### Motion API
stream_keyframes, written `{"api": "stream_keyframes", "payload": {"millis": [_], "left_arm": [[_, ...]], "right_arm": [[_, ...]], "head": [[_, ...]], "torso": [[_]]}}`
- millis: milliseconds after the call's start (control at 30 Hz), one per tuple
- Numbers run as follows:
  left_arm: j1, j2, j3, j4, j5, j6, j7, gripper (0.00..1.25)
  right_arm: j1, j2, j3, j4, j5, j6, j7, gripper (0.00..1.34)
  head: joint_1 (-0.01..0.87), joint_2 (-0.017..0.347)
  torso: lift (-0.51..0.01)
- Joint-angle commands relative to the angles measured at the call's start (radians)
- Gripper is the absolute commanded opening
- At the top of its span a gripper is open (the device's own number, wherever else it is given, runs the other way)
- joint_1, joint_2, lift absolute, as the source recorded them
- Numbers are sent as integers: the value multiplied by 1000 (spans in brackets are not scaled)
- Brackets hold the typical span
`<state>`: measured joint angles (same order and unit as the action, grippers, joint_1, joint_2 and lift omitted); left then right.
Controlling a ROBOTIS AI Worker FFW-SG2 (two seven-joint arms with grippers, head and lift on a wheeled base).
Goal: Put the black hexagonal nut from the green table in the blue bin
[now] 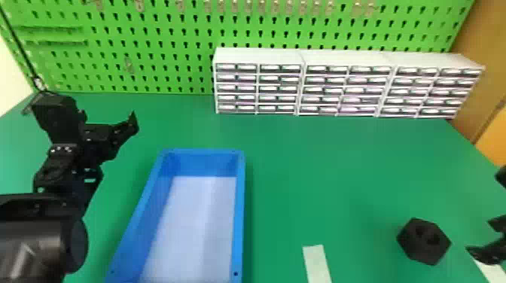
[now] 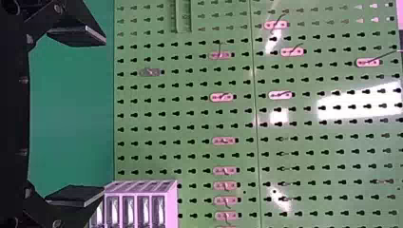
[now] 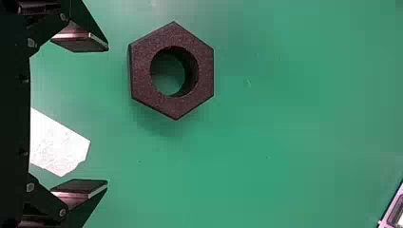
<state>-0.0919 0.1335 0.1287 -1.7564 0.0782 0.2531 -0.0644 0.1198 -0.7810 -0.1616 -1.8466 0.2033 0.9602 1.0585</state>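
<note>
On our green desk, a black hexagonal nut with a round hole lies flat, toward the right edge and well in front of the far edge. Our right gripper is just to the nut's right, its two fingers spread wide. In our right wrist view, the nut is ahead of the fingertips, apart from them and closer to one finger than to the other.

Well to the nut's left we see a long blue plastic bin with a pale floor. Its raised right wall faces the nut, standing between the nut and the bin's inside.

A flat white strip lies on the desk between the bin and the nut. Another white strip lies by our right gripper.

Our left gripper is over the left side of the desk, beyond the bin's left wall, with its fingers spread apart too.

Along the desk's far edge, from about the middle to the far right corner, stands a row of white drawer cabinets. Behind them rises a bright green metal pegboard with small metal hooks. A thin black cable slants down at the far left, toward our left arm.
</note>
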Motion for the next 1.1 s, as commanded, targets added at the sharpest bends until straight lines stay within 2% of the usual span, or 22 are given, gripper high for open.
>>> {"api": "stream_keyframes", "payload": {"millis": [0, 667, 1067], "left_arm": [[0, 0, 0, 0, 0, 0, 0, 1078], [-3, 0, -1, 0, -3, 0, 0, 1078], [-2, 0, 0, 0, -3, 0, 0, 1078]], "right_arm": [[0, 0, 4, 1, -2, 0, 0, 1069], [-15, 0, 16, 3, -2, 0, 0, 1069], [-88, 14, 122, -10, 31, 0, 21, 1068]], "head": [[683, 28], [683, 28], [683, 28]], "torso": [[-96], [-96], [-96]]}}
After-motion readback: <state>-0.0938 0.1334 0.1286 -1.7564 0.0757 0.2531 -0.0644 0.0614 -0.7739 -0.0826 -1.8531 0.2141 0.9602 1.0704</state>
